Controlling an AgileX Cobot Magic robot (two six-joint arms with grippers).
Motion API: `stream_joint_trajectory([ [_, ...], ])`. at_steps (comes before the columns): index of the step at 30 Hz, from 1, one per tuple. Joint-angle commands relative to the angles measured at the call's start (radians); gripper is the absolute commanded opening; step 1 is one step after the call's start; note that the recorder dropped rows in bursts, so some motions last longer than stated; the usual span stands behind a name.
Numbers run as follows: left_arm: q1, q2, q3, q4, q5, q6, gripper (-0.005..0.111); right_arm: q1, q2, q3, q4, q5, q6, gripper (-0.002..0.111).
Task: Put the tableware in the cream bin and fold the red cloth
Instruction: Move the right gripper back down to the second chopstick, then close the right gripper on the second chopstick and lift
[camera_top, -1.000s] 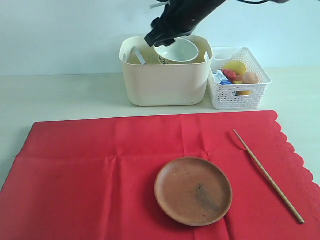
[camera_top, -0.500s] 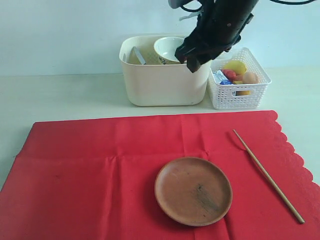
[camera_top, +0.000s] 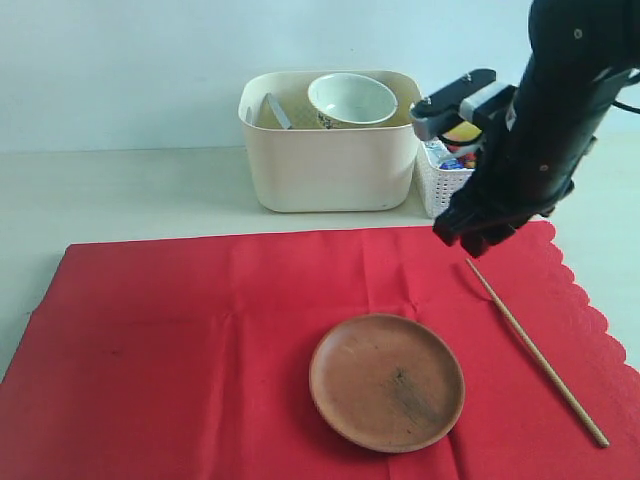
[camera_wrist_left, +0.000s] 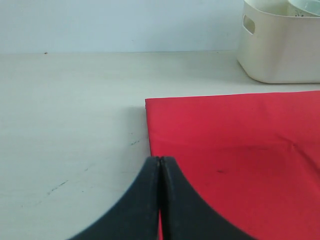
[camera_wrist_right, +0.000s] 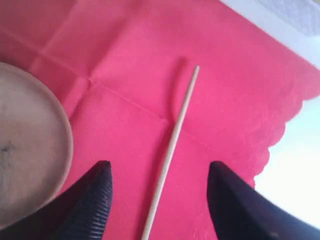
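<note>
1. Fingers (camera_wrist_right: 92, 200) of the right gripper (camera_wrist_right: 159, 167) were seen spread apart with nothing clamped between them, above the red cloth (camera_wrist_right: 125, 50).
2. In the right wrist view, a wooden chopstick (camera_wrist_right: 172, 145) was framed in the gap between those fingers. It lay flat on the cloth and was touched by neither.
3. In the exterior view, the right gripper (camera_top: 478, 238) was found over the far right part of the red cloth (camera_top: 200, 320), near the far end of the wooden chopstick (camera_top: 535, 350).
4. The white basket (camera_top: 430, 185) was partly hidden behind that arm.
5. The fingers (camera_wrist_left: 145, 200) of the left gripper (camera_wrist_left: 160, 161) were pressed together and empty. They were held in the air at an edge of the red cloth (camera_wrist_left: 240, 145), where it met the bare desk (camera_wrist_left: 65, 125).
6. The cloth was spread flat and unfolded on the desk (camera_top: 120, 190), with its scalloped edge at the right of the exterior view and faint creases across it.
7. A brown plate (camera_top: 387, 382) was set on the cloth, left of the chopstick and apart from it.
8. The cream bin (camera_top: 330, 160) stood on the desk beyond the cloth's far edge, with the basket just beside it.
9. A bowl (camera_top: 352, 98) was lodged upright in the bin, its rim above the bin's rim. A grey metal piece (camera_top: 275, 110) leaned inside, and what it was could not be told.
</note>
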Motion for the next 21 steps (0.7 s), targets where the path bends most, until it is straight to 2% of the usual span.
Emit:
stream_joint_trajectory([
  [1,-0.007,-0.006,0.002,-0.004,-0.01,-0.002,0.0,-0.08,-0.011,0.071,0.011,-0.03,-0.012,0.054],
  [9,-0.007,-0.006,0.002,-0.004,-0.01,-0.002,0.0,-0.179,0.046,0.102,0.149,-0.017,-0.125,0.046],
  [21,-0.007,-0.006,0.002,-0.004,-0.01,-0.002,0.0,-0.182,0.207,0.102,0.149,-0.052,-0.113,0.046],
])
